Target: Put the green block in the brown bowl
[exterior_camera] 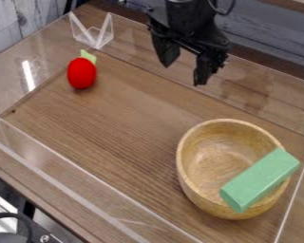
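The green block (260, 179) already lies slanted inside the brown bowl (205, 142), well below and right of the pincer (186, 65); the pincer hangs spread and empty; nothing seems left.

Even, bright daylight; the picture is low in resolution and soft throughout. The dark gripper (188, 60) is slightly blurred, with pale glare on the clear wall (66, 43) to its left.

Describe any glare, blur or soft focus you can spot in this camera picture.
Camera view: pale glare streaks on the clear walls at upper left; the gripper looks slightly smeared; the green block and brown bowl are soft but readable; the whole picture is coarse.
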Motion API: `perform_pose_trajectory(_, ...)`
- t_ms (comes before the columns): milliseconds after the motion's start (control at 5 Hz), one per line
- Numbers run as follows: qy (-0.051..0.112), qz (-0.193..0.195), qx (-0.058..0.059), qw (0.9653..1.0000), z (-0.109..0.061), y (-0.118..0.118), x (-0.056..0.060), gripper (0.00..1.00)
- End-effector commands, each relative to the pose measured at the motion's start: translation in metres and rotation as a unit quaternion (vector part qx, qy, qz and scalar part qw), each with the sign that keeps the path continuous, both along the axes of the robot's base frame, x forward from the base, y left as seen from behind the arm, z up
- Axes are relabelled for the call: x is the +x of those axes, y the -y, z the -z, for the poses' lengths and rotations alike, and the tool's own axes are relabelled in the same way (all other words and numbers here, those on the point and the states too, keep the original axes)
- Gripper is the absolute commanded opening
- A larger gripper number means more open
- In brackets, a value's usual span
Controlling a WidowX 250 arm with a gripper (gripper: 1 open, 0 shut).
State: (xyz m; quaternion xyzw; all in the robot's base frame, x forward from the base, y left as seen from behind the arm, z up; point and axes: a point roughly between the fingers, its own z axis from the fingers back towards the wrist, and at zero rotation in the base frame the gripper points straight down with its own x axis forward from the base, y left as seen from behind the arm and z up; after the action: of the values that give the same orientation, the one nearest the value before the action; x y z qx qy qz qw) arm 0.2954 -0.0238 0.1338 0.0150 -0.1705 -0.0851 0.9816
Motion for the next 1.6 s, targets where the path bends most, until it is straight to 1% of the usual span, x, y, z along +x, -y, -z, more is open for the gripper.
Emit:
perform_pose_trajectory(0,0.028,-0.005,0.004,0.9996,-0.002,-0.003,0.007,1.0)
perform_pose_trajectory(200,0.036,-0.007,0.006,0.9993,0.004,-0.007,0.011,1.0)
perform_pose_trajectory(600,0.048,-0.03,0.01,0.9984,0.003,-0.005,0.016,1.0)
perform_pose_trajectory(1000,0.062,-0.041,0.011,0.9971,0.007,-0.007,0.023,1.0)
perform_pose_trajectory(1400,0.073,-0.012,0.01,0.9972,0.002,0.005,0.024,1.0)
